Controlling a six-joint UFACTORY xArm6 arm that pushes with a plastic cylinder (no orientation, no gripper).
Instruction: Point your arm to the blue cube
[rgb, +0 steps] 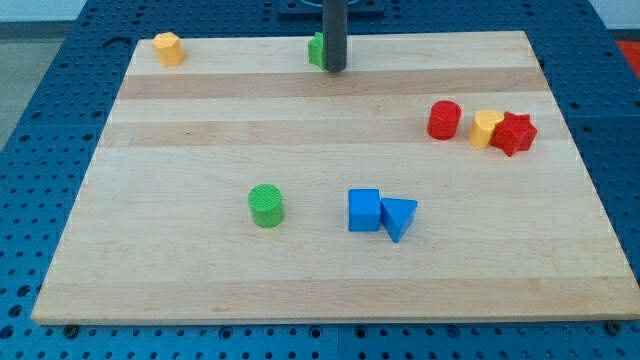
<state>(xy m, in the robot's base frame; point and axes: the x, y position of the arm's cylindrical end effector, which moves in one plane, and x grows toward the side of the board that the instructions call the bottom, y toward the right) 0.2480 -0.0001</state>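
The blue cube (364, 210) sits on the wooden board (200, 270) a little below the middle, touching a blue triangular block (398, 217) on its right. My tip (335, 68) stands near the board's top edge, far above the blue cube in the view. A green block (316, 50) is partly hidden behind the rod, at its left side.
A green cylinder (266, 205) stands left of the blue cube. A red cylinder (444, 120), a yellow block (486, 128) and a red star-shaped block (514, 133) group at the right. A yellow block (168, 48) sits at the top left corner.
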